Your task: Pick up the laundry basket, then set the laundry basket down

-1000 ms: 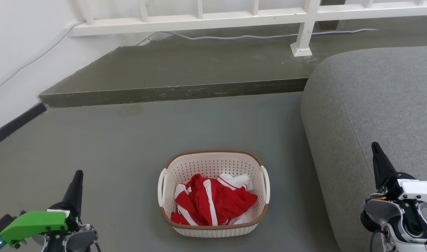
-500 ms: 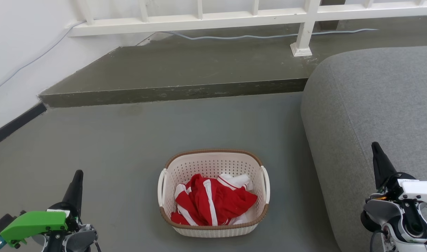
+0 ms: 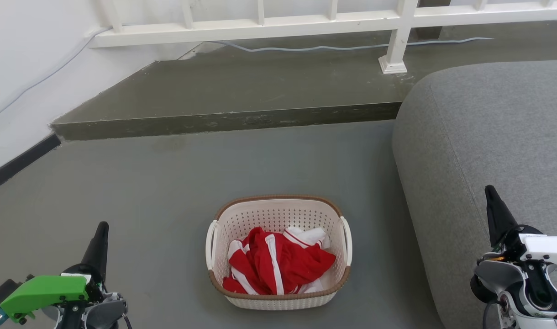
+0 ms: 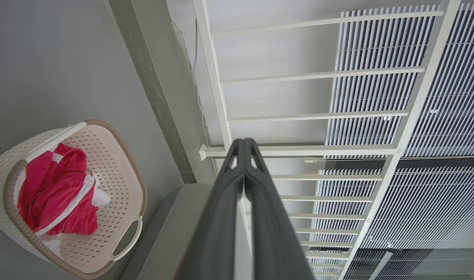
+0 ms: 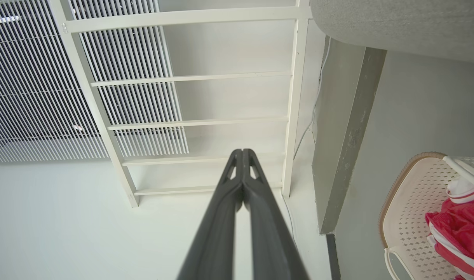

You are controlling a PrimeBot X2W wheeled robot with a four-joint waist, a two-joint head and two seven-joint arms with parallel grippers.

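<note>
the grey sofa (image 3: pixel 488 137) is filling the right; the laundry basket (image 3: pixel 278 301) is sitting on the floor (image 3: pixel 123 183) near it, between the arms, holding a red and white garment (image 3: pixel 274 262). its long axis seems to be running across the robot, a loop handle (image 3: pixel 210 244) facing each arm. the left gripper (image 3: pixel 101 228) is looking nearer; the right gripper (image 3: pixel 490 192) is hanging over the sofa. the wrist views are making plain what the head view is not: both finger pairs are pressing together, empty.
</note>
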